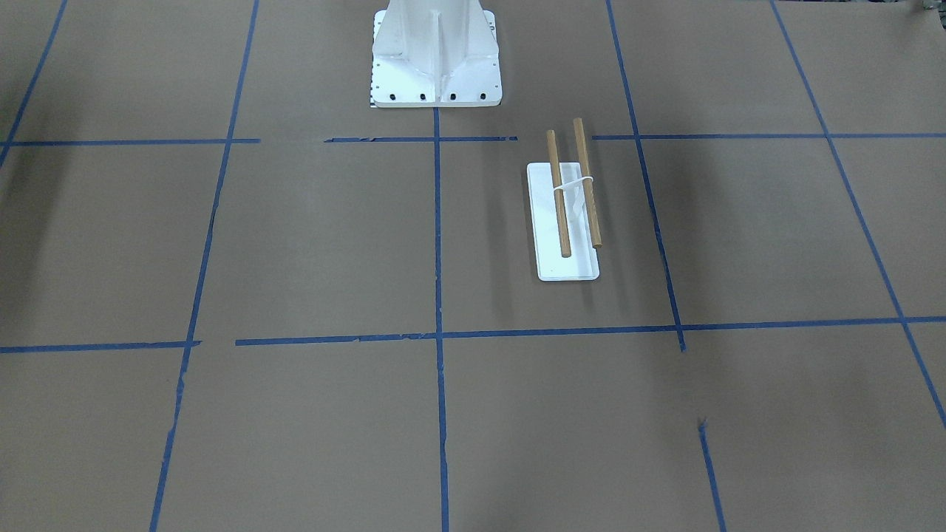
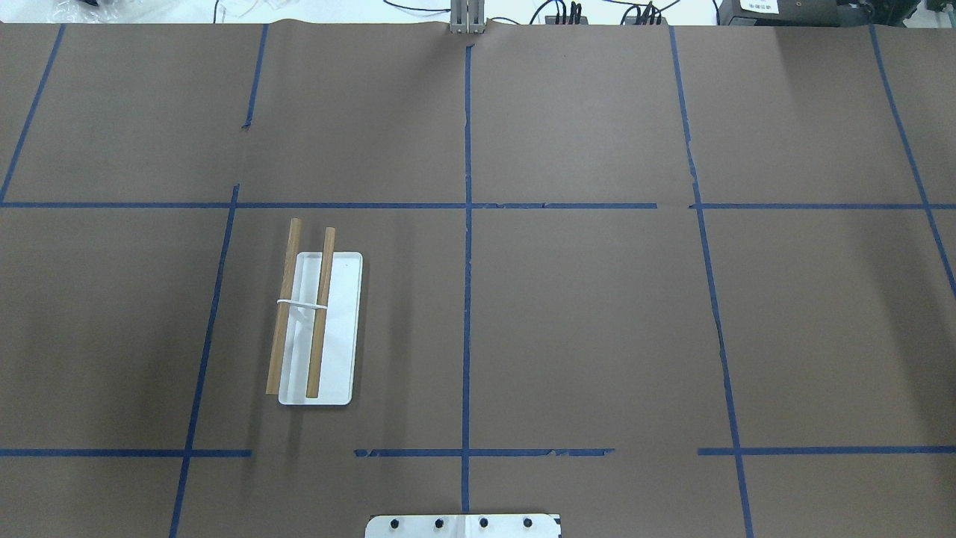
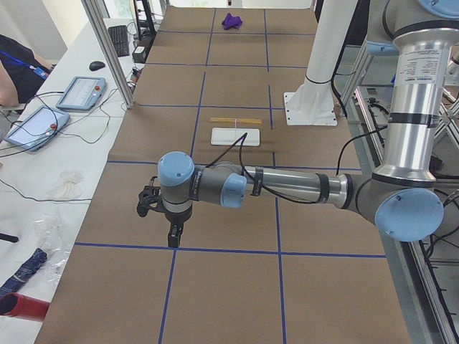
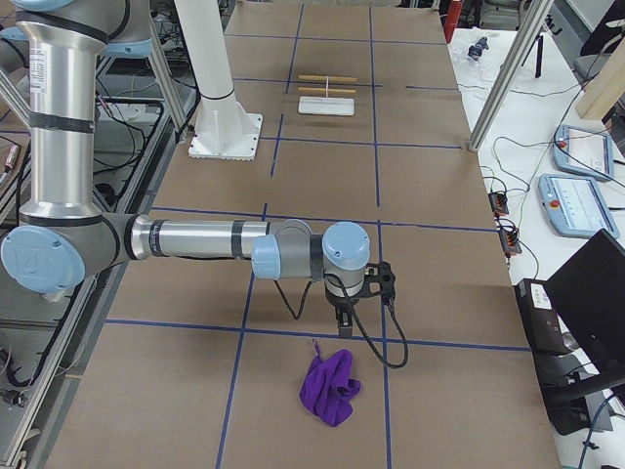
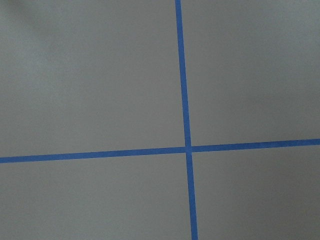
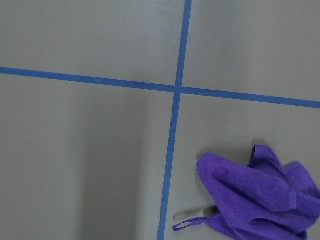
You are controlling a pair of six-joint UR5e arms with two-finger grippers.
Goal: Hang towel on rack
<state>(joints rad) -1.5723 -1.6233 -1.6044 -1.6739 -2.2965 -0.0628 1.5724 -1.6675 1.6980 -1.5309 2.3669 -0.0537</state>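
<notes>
The purple towel (image 4: 330, 387) lies crumpled on the brown table at the robot's right end, its small loop (image 6: 185, 225) sticking out toward the blue tape line. It also shows in the right wrist view (image 6: 260, 195) and far off in the exterior left view (image 3: 231, 21). The rack (image 2: 306, 314), a white base with two wooden rods, stands on the left half of the table (image 1: 569, 199). My right gripper (image 4: 342, 318) hangs well above the table, next to the towel. My left gripper (image 3: 170, 233) hovers over a tape crossing at the left end. I cannot tell whether either is open or shut.
The white robot pedestal (image 1: 436, 59) stands at the table's middle near the robot side. Aluminium frame posts (image 3: 107, 50) (image 4: 498, 88) rise along the operators' edge. Control tablets (image 3: 72, 93) and cables lie on the side bench. A person (image 3: 14, 64) sits at the left.
</notes>
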